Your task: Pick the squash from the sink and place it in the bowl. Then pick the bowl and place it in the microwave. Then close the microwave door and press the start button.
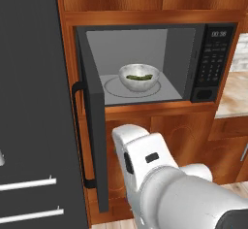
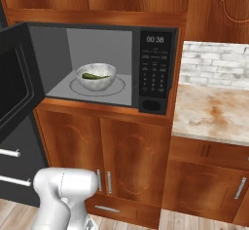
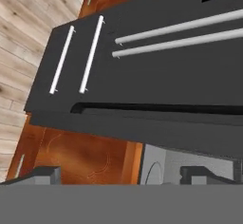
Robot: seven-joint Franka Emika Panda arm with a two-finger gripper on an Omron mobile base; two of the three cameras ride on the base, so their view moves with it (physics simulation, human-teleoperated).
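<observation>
In the hand view, your tool (image 3: pixel 121 174) stands wide open with nothing between its fingertips, close up against the edge of the microwave door (image 3: pixel 142 126), whose black bar handle (image 3: pixel 156 108) runs across just above. The door hangs fully open. In the base views, inside the microwave (image 1: pixel 145 63), you see the bowl (image 1: pixel 139 76) sitting on the round turntable (image 1: pixel 114 88), with the squash (image 1: pixel 139 77) lying inside it. To the right, the keypad panel (image 2: pixel 155 68) shows a lit display.

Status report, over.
Pincer open, empty, facing the microwave door's edge. Squash in bowl, bowl inside microwave. Door open; nothing blocking its swing.
</observation>
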